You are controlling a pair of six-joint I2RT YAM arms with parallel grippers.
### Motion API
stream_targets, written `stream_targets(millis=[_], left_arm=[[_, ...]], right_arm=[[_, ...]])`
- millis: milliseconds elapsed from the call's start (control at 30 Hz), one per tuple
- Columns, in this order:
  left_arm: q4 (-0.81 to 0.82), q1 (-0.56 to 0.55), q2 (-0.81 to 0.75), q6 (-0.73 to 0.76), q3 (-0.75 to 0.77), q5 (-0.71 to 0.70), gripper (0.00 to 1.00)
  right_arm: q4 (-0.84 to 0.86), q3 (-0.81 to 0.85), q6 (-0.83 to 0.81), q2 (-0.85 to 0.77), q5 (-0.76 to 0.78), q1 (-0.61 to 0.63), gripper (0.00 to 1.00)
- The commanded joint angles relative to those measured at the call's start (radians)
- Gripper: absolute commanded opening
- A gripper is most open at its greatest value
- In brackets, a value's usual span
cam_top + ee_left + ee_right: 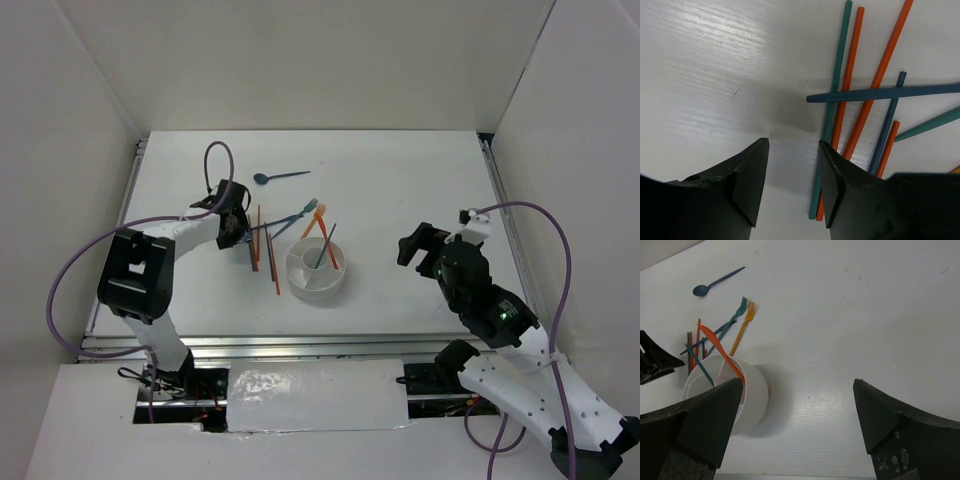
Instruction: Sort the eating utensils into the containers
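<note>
The round white holder [317, 268] stands mid-table with an orange knife [327, 243] and a dark teal chopstick [325, 247] leaning in its compartments. It also shows in the right wrist view [755, 395]. Several orange and teal chopsticks [262, 243] lie loose to its left. My left gripper [238, 226] is open and low over the table beside them. In the left wrist view only bare table lies between its jaws [793, 150], and a teal chopstick [837, 75] and an orange one [850, 70] run by the right finger. The teal fork [298, 214], the orange fork [314, 217] and the blue spoon [278, 177] lie behind the holder. My right gripper [415, 245] is wide open and empty [797, 390].
White walls enclose the table on the left, back and right. A dark blue piece [880, 93] lies across the loose chopsticks. In the right wrist view the spoon [715, 284] and both forks [740, 320] lie beyond the holder, with the left gripper's fingers [655, 360] at the left edge.
</note>
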Motion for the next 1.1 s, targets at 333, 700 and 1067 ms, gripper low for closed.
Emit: stream_targets(millis=[333,700,1067], left_arm=[[0.051,-0.040,0.028,-0.011,0.007,0.013,0.55],[0.045,-0.042,0.024,-0.011,-0.015,-0.009,0.50],[0.025,-0.054,-0.018,0.025,-0.010,-0.038,0.53]], right_arm=[[0.034,0.031,-0.008,0.017,0.004,0.008,1.00],[0.045,0.030,-0.011,0.027,-0.006,0.007,1.00],[0.047,0.024,-0.010,0.028,-0.015,0.007,1.00]])
